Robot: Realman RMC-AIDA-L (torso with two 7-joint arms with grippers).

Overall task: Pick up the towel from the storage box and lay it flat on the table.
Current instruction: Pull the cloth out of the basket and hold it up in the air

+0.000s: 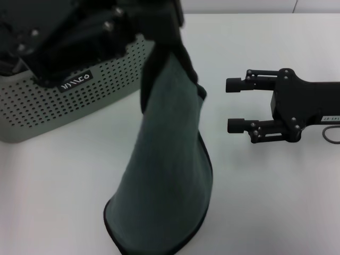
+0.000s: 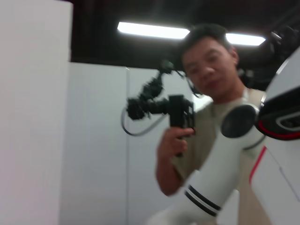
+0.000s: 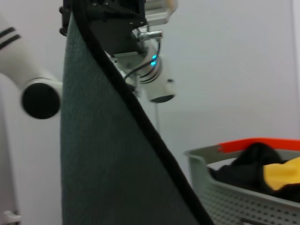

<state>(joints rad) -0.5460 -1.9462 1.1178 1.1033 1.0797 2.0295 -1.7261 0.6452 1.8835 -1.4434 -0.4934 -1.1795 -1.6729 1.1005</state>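
The towel (image 1: 170, 175) is seen hanging in the centre of the head view, pinched at its top corner near the upper middle of the frame and draped down to the lower centre, its black-edged lower hem curled just over the table (image 1: 276, 202). It is clear of the storage box (image 1: 79, 90), which sits at the upper left with a black cloth (image 3: 243, 164) and a yellow cloth (image 3: 283, 171) left inside. The left gripper (image 1: 159, 21) is clamped on the towel's top edge. The right gripper (image 1: 234, 105) is held at the right of the frame, its fingers apart, just beside the hanging cloth but not touching it. With only one corner held, the towel could be laid down folded or bunched; a free corner would likely need to be caught by the right gripper, and a slack grip could let it slip.
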